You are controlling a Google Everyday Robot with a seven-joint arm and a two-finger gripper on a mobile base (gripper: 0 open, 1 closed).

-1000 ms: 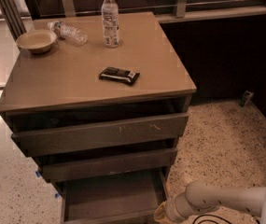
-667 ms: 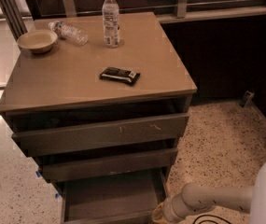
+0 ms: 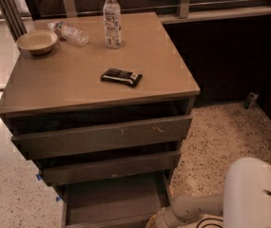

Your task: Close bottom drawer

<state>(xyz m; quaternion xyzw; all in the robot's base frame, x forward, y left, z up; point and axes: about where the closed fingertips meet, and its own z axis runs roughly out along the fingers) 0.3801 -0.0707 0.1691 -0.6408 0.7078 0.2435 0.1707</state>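
The bottom drawer is the lowest of three dark grey-brown drawers in the cabinet. It stands pulled out, with its shallow tray open to view and its front panel at the lower edge of the camera view. My gripper is at the bottom edge of the view, by the drawer's front right corner. Its white wrist leads back to the right, and most of the gripper is cut off by the edge. The middle drawer and top drawer also stand slightly out.
On the cabinet top are an upright water bottle, a lying bottle, a bowl and a dark snack bar. My white arm link fills the lower right. Speckled floor lies to the right.
My arm has sunk a little lower and to the left at the drawer's front corner. The big white link has come further into view. The drawer has not visibly moved.
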